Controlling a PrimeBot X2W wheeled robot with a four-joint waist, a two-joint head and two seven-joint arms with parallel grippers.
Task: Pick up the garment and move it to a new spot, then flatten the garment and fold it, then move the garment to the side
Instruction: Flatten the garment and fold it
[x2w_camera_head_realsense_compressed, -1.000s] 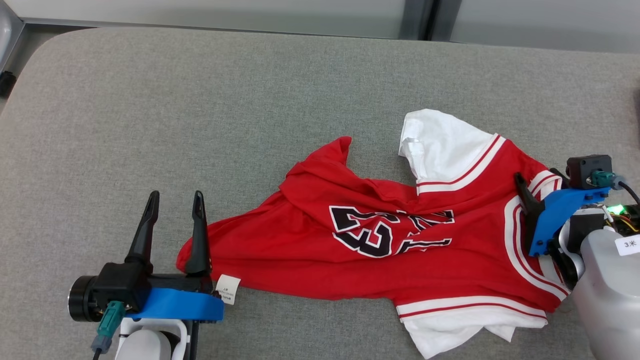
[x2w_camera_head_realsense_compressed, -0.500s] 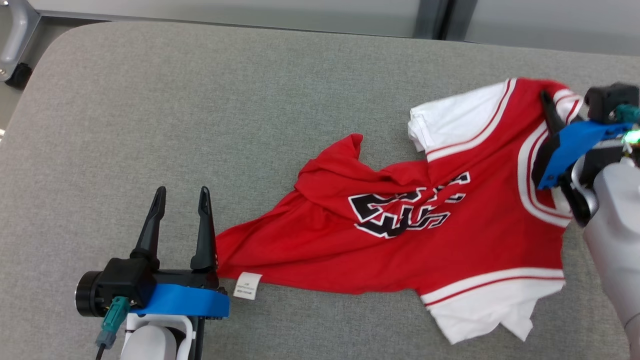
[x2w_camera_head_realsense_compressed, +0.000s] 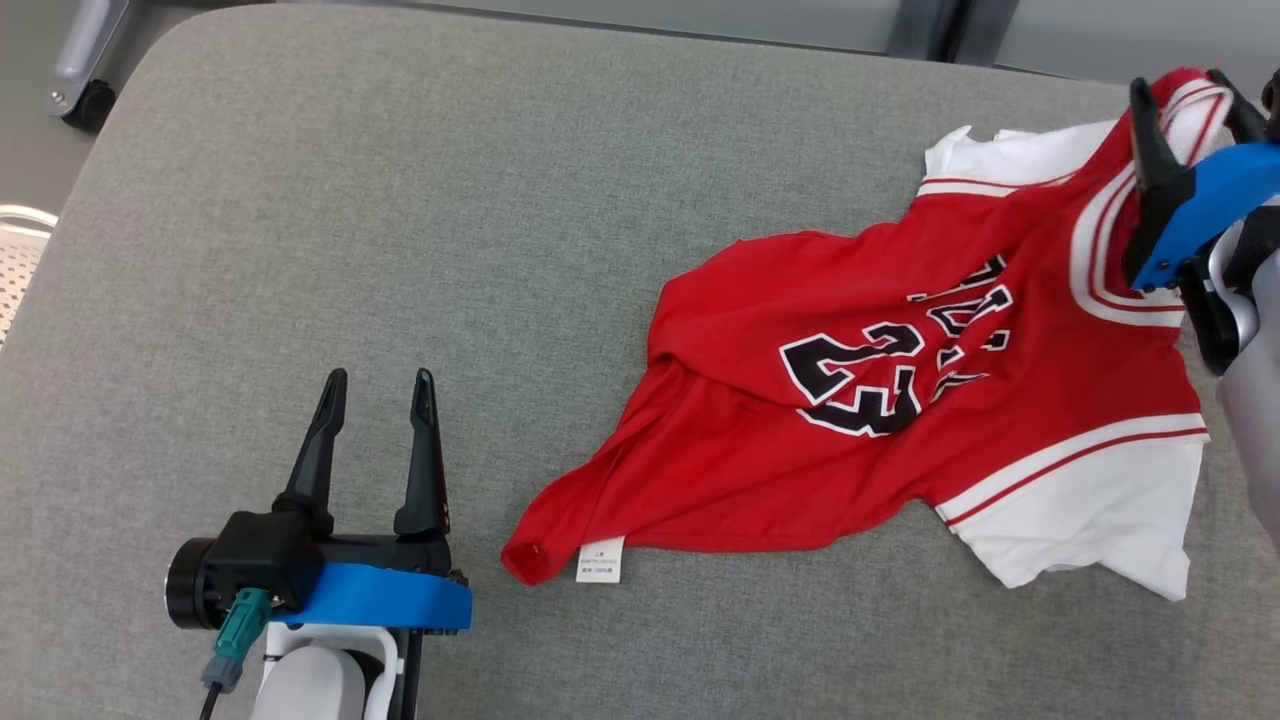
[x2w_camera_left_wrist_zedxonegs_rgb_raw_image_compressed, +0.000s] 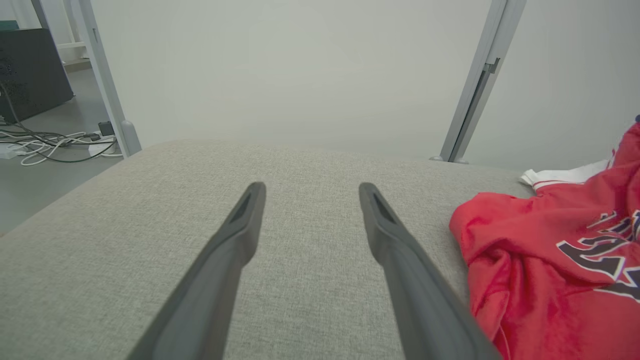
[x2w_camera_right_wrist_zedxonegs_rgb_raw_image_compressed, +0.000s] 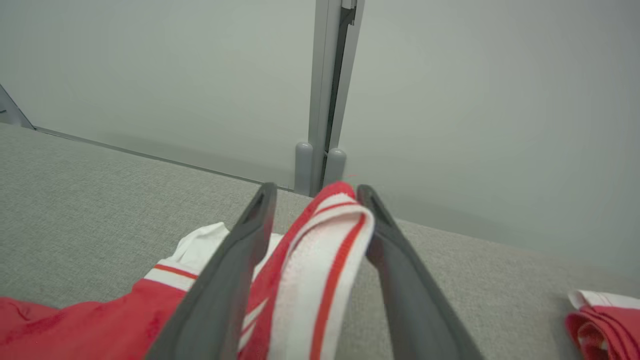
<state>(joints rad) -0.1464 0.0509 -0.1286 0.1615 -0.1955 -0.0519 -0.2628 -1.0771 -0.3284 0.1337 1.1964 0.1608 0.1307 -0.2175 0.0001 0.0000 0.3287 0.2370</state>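
Now | garment (x2w_camera_head_realsense_compressed: 740, 460) collar between right fingers (x2w_camera_right_wrist_zedxonegs_rgb_raw_image_compressed: 235, 270) (spread) | left fingers (x2w_camera_left_wrist_zedxonegs_rgb_raw_image_compressed: 220, 270) nearby

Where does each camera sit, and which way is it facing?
Head view: above, looking down on the grey cushion and red jersey; left gripper and right gripper show.
Left wrist view: low, looking along its open fingers across the cushion toward the wall.
Right wrist view: along its fingers, jersey collar between them.
All three share the jersey.
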